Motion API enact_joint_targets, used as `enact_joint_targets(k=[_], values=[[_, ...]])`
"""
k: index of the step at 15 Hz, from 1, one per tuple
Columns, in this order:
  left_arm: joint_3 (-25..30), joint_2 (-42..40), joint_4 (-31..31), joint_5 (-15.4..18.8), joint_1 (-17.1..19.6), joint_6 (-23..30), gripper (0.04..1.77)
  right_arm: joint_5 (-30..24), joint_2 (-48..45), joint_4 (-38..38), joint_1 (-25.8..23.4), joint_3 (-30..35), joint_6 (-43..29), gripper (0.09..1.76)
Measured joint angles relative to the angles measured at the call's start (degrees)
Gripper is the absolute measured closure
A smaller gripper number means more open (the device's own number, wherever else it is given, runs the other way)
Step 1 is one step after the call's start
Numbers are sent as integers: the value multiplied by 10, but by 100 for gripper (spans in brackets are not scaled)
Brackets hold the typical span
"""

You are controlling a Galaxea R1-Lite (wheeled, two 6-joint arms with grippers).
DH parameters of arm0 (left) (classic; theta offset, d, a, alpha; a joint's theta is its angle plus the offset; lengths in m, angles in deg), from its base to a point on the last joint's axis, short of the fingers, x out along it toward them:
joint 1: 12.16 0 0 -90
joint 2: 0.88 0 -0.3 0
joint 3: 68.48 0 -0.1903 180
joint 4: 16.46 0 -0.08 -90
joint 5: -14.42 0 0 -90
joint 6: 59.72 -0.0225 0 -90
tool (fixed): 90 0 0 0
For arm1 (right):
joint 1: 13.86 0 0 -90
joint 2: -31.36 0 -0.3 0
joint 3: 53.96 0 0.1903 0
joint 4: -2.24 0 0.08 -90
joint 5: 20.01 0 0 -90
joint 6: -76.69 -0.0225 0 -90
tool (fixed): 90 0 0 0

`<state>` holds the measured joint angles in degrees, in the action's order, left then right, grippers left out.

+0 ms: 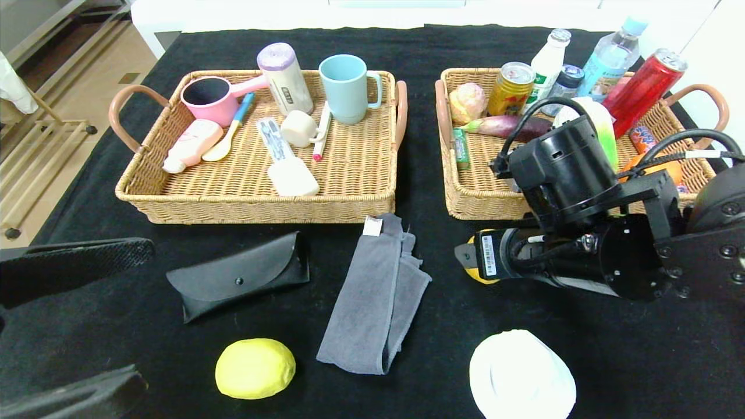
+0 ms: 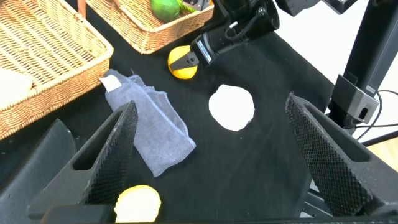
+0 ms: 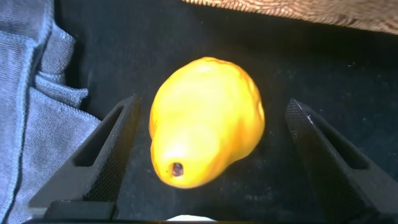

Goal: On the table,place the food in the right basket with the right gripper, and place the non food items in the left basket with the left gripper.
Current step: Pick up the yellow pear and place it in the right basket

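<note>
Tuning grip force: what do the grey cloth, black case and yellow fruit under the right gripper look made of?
Grey cloth: soft matte fabric, likely microfibre; folds, limp edges and a sewn tag show.
Black case: smooth, faintly glossy, probably faux leather; flap with a snap stud.
Yellow fruit: waxy, lightly dimpled glossy skin with a dark stem end; real or plastic is unclear. It sits between the open fingers of the right gripper.

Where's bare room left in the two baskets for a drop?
Left basket: near-right stretch is bare, from the white brush across to the right wall, in front of the blue mug. Right basket: crowded; only a small patch behind its front-left corner, beside the green tube.
</note>
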<state>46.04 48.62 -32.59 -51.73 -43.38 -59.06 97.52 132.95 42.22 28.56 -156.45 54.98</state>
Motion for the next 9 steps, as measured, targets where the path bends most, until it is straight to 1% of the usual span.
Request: enact_joint_targets(k=[8, 9], values=[[-1, -3, 0, 0, 0, 0, 9, 0, 16, 1, -1, -14, -7, 15], [-1, -3, 0, 0, 0, 0, 9, 0, 17, 1, -1, -14, -8, 30]])
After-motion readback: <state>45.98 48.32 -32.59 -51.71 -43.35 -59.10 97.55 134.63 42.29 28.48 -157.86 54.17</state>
